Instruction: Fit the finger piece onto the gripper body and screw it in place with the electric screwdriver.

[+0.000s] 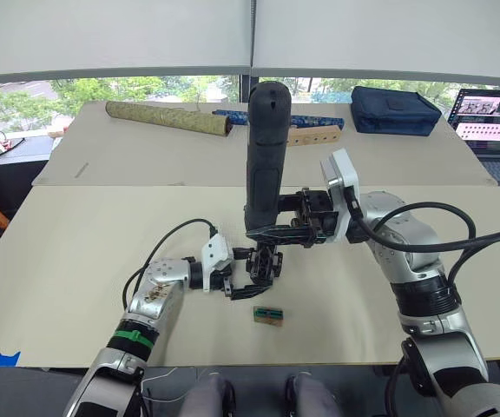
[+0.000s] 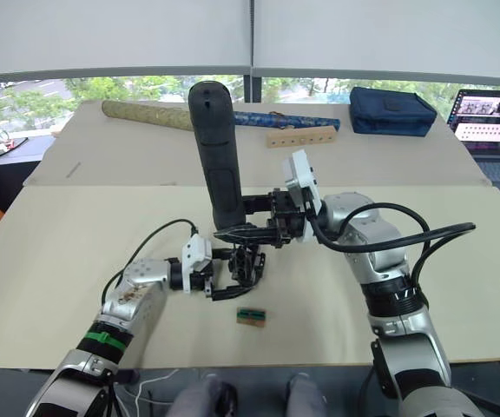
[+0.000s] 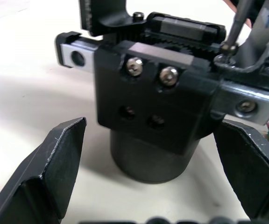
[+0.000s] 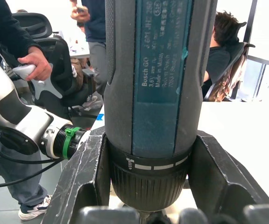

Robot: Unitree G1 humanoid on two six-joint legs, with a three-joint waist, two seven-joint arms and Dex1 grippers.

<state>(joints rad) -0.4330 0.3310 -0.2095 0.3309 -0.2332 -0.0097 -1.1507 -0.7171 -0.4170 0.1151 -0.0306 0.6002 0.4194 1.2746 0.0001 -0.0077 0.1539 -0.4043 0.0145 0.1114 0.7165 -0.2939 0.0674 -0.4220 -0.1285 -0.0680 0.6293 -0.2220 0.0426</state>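
With my right gripper clamped on the upright screwdriver, bit at the body between my open left fingers, I'm screwing; next needs steady downward pressure.

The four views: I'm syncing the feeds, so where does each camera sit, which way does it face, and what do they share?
Left eye: on the head, looking down at the table; both arms show.
Right eye: beside it, same scene; right gripper holds the electric screwdriver upright.
Left wrist: along the open left gripper, fingers either side of the gripper body.
Right wrist: along its fingers clamping the screwdriver; people stand behind.
Shared: screwdriver, gripper body.
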